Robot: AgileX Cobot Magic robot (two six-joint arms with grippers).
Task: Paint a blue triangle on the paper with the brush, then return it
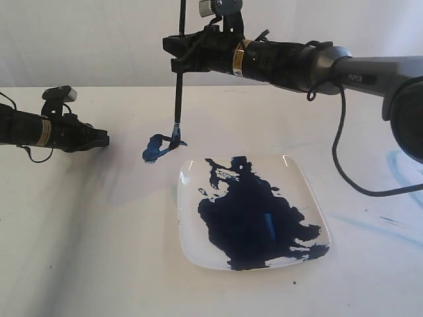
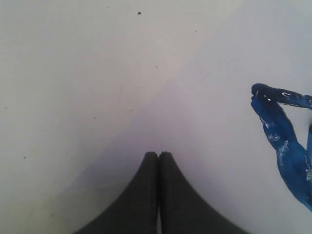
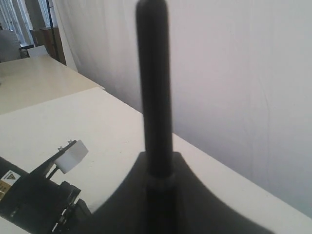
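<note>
White square plate (image 1: 193, 231) holds dark blue paint (image 1: 254, 221) on the table (image 1: 79, 251)

Both arms were matte black near the wrist. The right arm (image 1: 277, 63) wore a yellow label band (image 1: 238, 59) and ran back into a grey link (image 1: 362, 78) stamped PIPER, with a black cable (image 1: 338, 142) looping beneath it. The left arm (image 1: 26, 129) carried a similar yellow band (image 1: 43, 132), a whitish camera housing (image 1: 65, 94) and a thin black lead (image 1: 33, 157). The left gripper (image 2: 158, 155) had smooth black fingers (image 2: 139, 200), broad at the base and narrow at the tips.
</note>
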